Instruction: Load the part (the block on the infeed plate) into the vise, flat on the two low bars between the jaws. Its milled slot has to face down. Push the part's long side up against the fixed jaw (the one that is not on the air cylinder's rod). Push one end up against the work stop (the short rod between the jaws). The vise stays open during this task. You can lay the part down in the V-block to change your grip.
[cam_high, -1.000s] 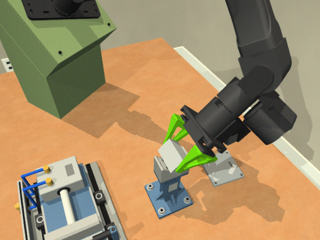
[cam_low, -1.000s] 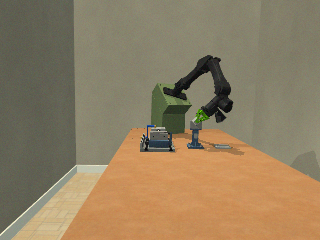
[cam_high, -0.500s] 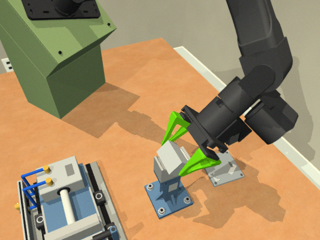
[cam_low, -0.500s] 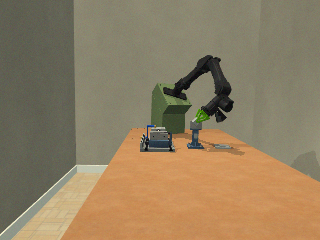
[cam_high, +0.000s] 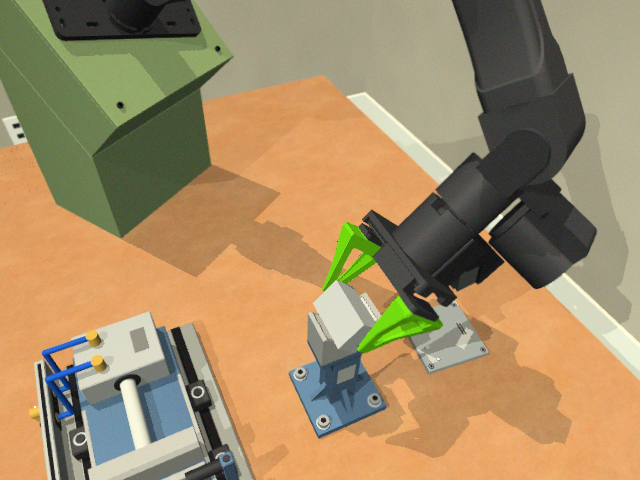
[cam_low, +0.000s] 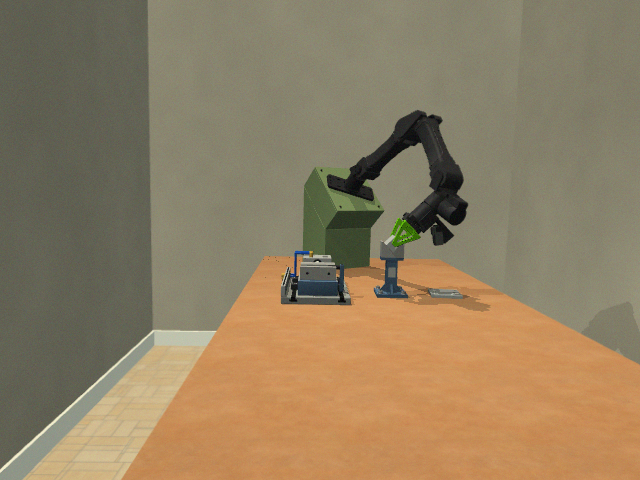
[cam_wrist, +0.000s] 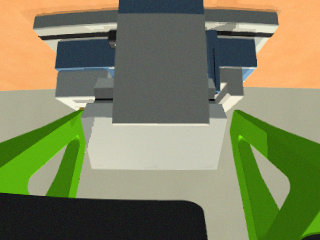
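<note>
Covering desk (cam_high: 289, 129) (cam_low: 361, 387) (cam_wrist: 20, 60) first, then green pedestal (cam_high: 155, 180) (cam_low: 346, 248) at far side, with black arm (cam_high: 516, 51) (cam_low: 439, 155) reaching over right side and angled down. Left in scene: vise (cam_high: 121, 330) (cam_low: 317, 273) (cam_wrist: 82, 82), with no part loaded as far as visible. Right of vise: V-block (cam_high: 325, 351) (cam_low: 391, 251) (cam_wrist: 160, 70) on blue stand. Further right: infeed plate (cam_high: 439, 356) (cam_low: 445, 294), low on desk. At V-block: tool (cam_high: 341, 319) (cam_low: 393, 244) (cam_wrist: 158, 120), fingers apart, one at each end of part, clamped on nothing; in wrist view, gap visible beside right-hand finger, left-hand contact not certain. Part (cam_high: 341, 312) (cam_low: 389, 241) (cam_wrist: 155, 147) lying tilted in V-block groove, between fingers. Can't make out milled slot. Judging step as regrip: part set down in V-block, vise load not yet done. Next, probably back off straight along finger direction without dragging part, then come in at new angle and grip so slot ends up facing down. After that, carry left to vise, lay flat on low bars, push against fixed jaw and work stop. Main risk: finger rubbing an end and shifting part during retreat.
</note>
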